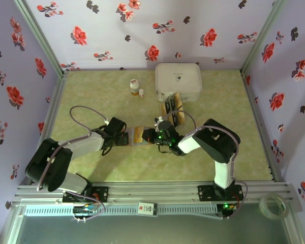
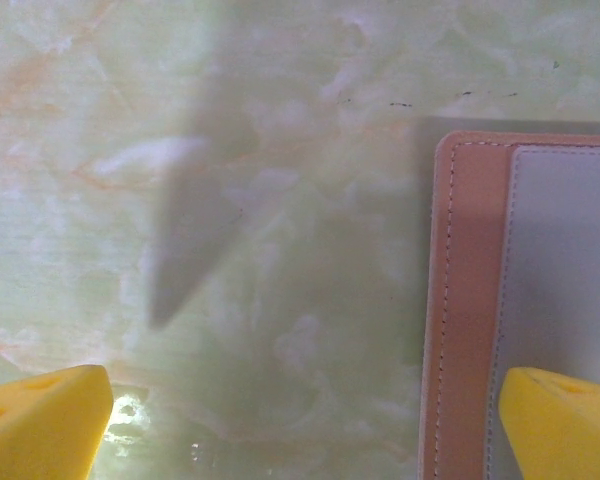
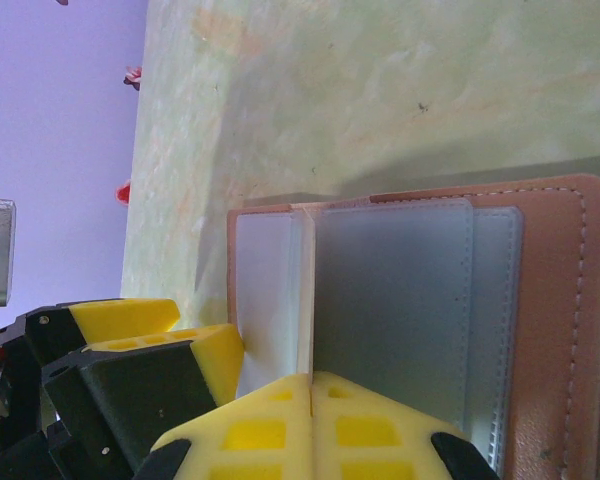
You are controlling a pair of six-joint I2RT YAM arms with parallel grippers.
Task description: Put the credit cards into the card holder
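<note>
Card holder [image 1: 139, 134] lies opened flat in the middle of the tabletop [image 1: 239, 124], grey inside up, between the two arms. Left fingers [image 1: 124, 137], at its 9 o'clock, gape wide and grip nothing. In the left wrist view one yellow pad [image 2: 565, 425] sits over the holder's grey lining, the other over bare tabletop. Right fingers [image 1: 152, 136], at its 3 o'clock, are pressed together above the pockets. A thin pale edge [image 3: 305, 290] runs out from their seam; whether it is pinched I cannot tell. Credit cards [image 1: 172, 109] sit at the holder's 1 o'clock, just beside the white box [image 1: 178, 81].

Credit cards [image 1: 173, 108] between box [image 1: 178, 81] and card holder [image 1: 140, 135]
</note>
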